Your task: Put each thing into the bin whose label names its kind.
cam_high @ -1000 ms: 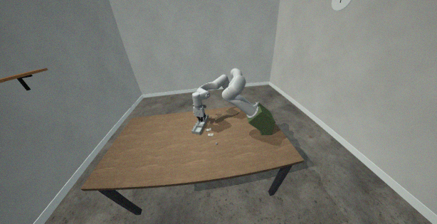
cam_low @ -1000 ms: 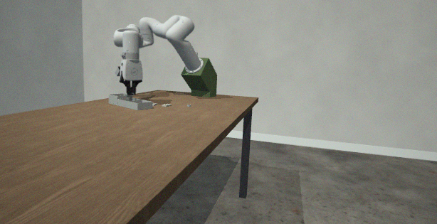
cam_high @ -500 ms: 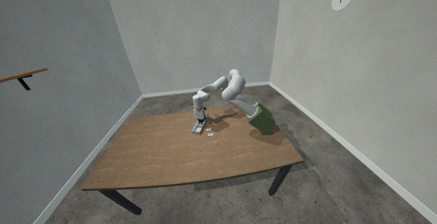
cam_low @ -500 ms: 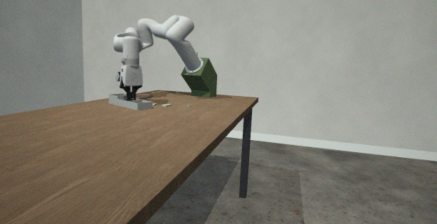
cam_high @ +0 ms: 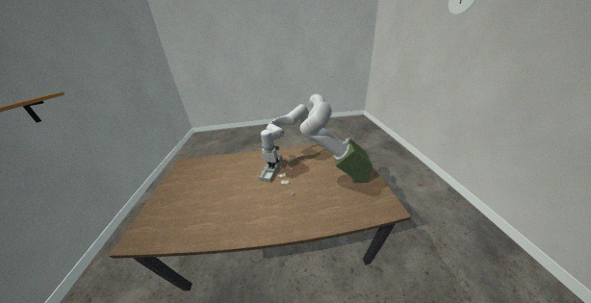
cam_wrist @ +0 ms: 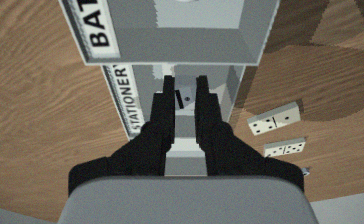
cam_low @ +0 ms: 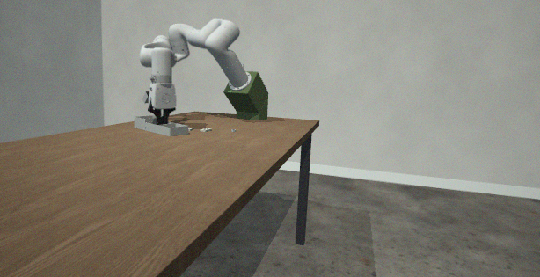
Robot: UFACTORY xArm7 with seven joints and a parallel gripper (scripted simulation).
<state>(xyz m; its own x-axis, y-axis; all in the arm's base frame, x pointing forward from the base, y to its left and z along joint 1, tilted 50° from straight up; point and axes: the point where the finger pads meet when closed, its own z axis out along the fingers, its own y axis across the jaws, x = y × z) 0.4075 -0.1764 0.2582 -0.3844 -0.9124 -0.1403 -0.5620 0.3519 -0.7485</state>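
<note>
Your claw (cam_wrist: pixel 185 92) is clamped on a small grey block with a dark slot and a hole, maybe a sharpener (cam_wrist: pixel 185 96), hanging over the STATIONERY bin (cam_wrist: pixel 184 131). It looks light, stiff and slick, so keep the pinch on its flat sides. Two dominoes (cam_wrist: pixel 274 118) lie on the table (cam_wrist: pixel 44 100) right of the bins; the bin partly labelled BAT (cam_wrist: pixel 184 45) is farther off.

We see even, soft light; the arm's shadow (cam_high: pixel 308 155) falls at one o'clock on the table (cam_high: pixel 217 220). Pictures look slightly soft, without glare.
</note>
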